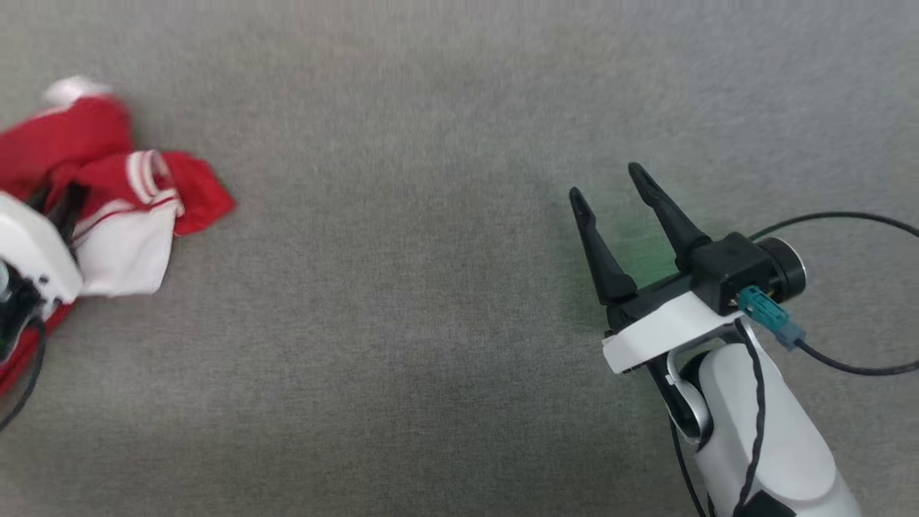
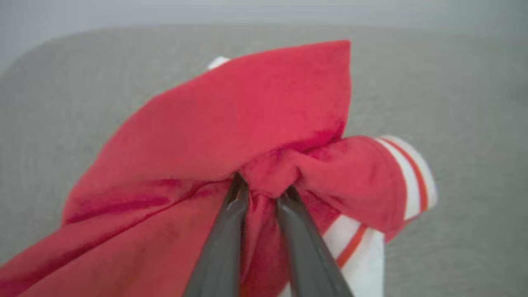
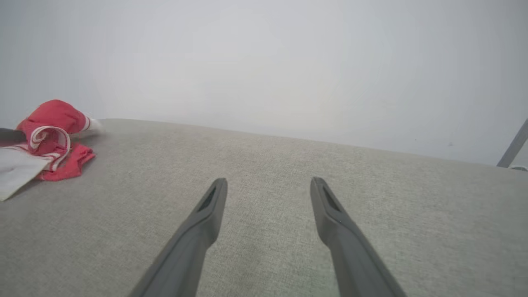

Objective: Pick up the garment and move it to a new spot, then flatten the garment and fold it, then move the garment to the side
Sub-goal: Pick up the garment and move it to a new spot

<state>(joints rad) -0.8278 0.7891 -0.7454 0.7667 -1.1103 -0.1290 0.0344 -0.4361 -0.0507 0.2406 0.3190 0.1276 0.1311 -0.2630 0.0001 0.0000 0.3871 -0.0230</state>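
Right arm nearest: pale forearm (image 1: 768, 438) comes up from the lower right, black cable (image 1: 847, 215) looping off its wrist, teal plug (image 1: 761, 309) on the side. Right gripper (image 1: 605, 181) has its two dark fingers spread wide with nothing between them, held over bare grey fabric surface (image 1: 402, 287); the tips don't touch the cloth. A faint green glow shows on the surface just by the fingers. Well apart from it, at the far left of the surface, sits the garment (image 1: 108, 165), bunched in a crumpled heap, red body on top, red-and-white striped trim showing. A white sleeve (image 1: 126, 251) spills out flat on the surface toward the near side. Left gripper (image 2: 264, 190) is at that heap, fingers drawn close together and pinching a red fold of the garment, cloth puckered between the tips. In the left wrist view a big red flap stands up behind the pinch, and the striped trim sticks out to that view's right. No letters or number readable. Farthest back, a pale plain wall (image 3: 264, 62) beyond the surface edge, and a slanted grey metal leg (image 3: 513, 146) at its right end.
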